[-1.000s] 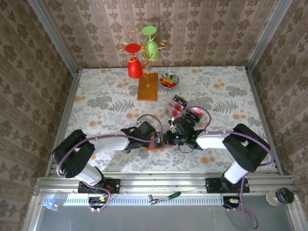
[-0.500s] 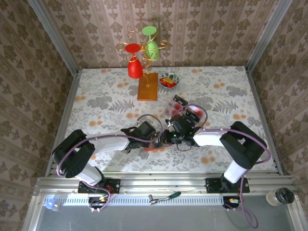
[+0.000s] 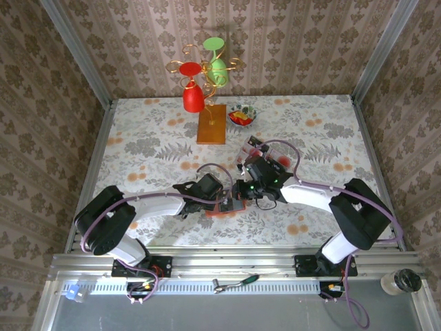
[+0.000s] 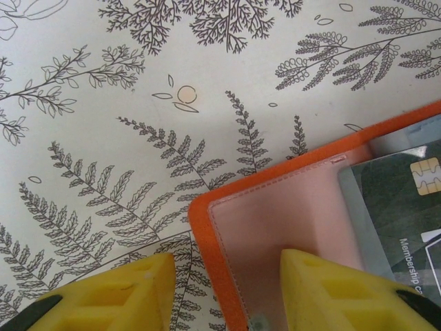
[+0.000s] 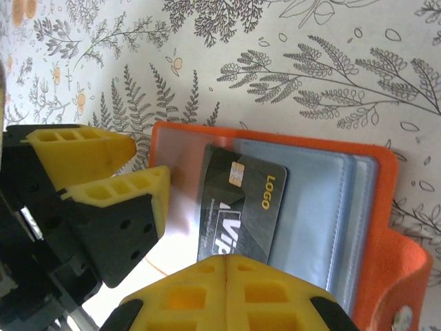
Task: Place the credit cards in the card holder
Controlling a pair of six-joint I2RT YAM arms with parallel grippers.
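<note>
One black card (image 5: pixel 241 207) on open card holder (image 5: pixel 394 224), right gripper (image 5: pixel 227 265) closed

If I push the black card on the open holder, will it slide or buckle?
The black card looks thin, stiff and glossy: probably slides rather than bends. The clear sleeves under it look slick, so little grip. The orange holder looks soft and may shift.

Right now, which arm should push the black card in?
Probably right: the right end effector, shut, sits at the black card; the left end effector straddles an edge of the card holder.
</note>
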